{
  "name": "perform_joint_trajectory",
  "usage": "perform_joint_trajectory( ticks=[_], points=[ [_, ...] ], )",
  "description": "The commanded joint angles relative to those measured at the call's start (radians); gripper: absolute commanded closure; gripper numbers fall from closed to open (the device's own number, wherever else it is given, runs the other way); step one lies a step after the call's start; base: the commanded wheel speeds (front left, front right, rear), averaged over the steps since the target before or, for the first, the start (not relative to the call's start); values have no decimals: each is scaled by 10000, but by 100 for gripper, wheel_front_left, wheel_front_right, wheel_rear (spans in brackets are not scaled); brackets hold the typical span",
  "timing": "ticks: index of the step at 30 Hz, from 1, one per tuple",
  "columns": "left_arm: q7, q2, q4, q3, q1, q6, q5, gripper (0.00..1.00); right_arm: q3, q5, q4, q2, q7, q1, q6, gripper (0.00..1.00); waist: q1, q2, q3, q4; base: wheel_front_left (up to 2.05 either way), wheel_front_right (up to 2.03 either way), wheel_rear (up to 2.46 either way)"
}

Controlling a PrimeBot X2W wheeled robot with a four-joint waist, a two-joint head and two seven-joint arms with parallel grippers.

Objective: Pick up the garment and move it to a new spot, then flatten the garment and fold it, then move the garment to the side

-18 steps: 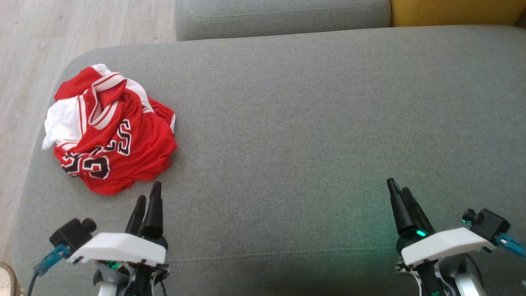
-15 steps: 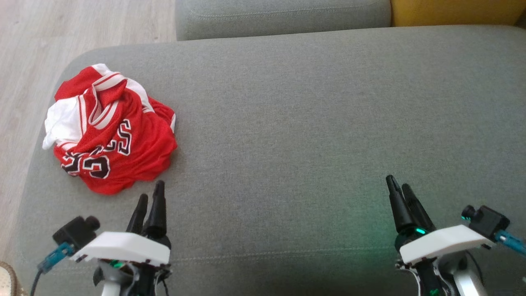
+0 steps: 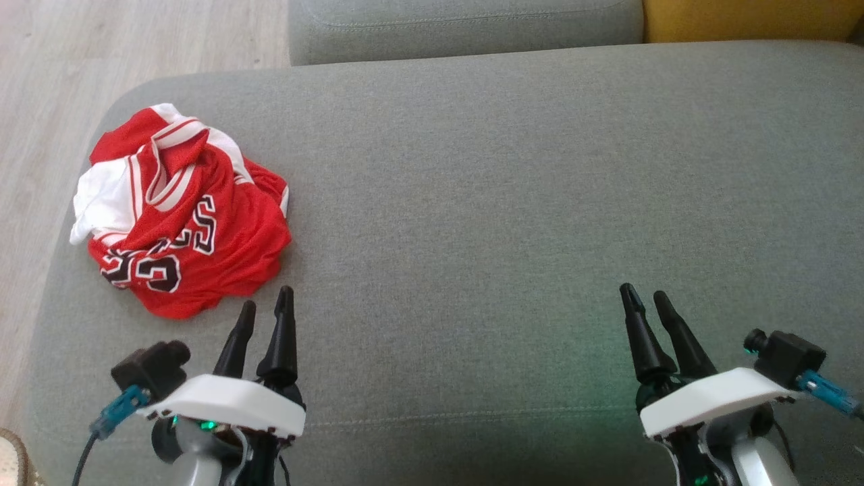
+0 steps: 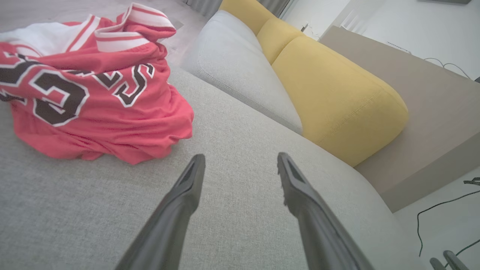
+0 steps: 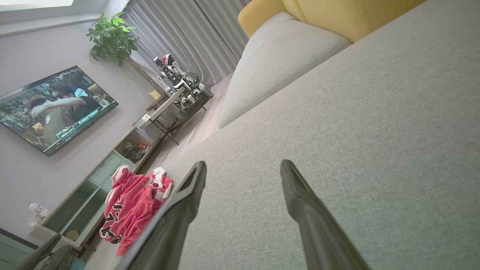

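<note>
While the left gripper (image 3: pixel 267 298) hangs low over the grey sofa seat (image 3: pixel 472 189), its two dark fingers stand spread apart with nothing between them. The garment (image 3: pixel 182 223) lies just ahead of this gripper and a little to its left, near the fingertips but not touching them. It is a crumpled heap of red mesh cloth with white panels, red-and-white striped trim and black figures outlined in white, and it rests on the seat close to the rounded end that borders the pale wood floor (image 3: pixel 54 67).

From the left wrist, the open left gripper (image 4: pixel 240 156) points at bare grey fabric, and the garment (image 4: pixel 86 97) sits up and to the left of the left finger, its nearest fold a short way from that tip.

The right gripper (image 3: pixel 644 292) is open and empty too, low over the seat and well apart from the garment, which lies far off to its left. In the right wrist view the right gripper (image 5: pixel 243 164) shows its fingers parted over bare fabric, with the garment (image 5: pixel 131 206) beyond the left finger and partly hidden by it.

Ahead of both grippers a grey back cushion (image 3: pixel 466 27) runs along the seat, with a yellow cushion (image 4: pixel 337 97) beside it.
</note>
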Motion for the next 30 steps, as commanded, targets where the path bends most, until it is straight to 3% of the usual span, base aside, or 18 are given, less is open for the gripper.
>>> perform_joint_trajectory(
  ticks=[1,30],
  points=[
    [-152,165,-466,89,-576,106,432,0,210,-425,-459,-94,-159,-486,0,0,-1,0,-11,-3,0,0,0],
    [-999,166,-1358,-614,-508,518,4010,0,402,-3807,-800,-130,-1014,-496,0,0,-1,0,-64,-39,0,0,0]
  ],
)
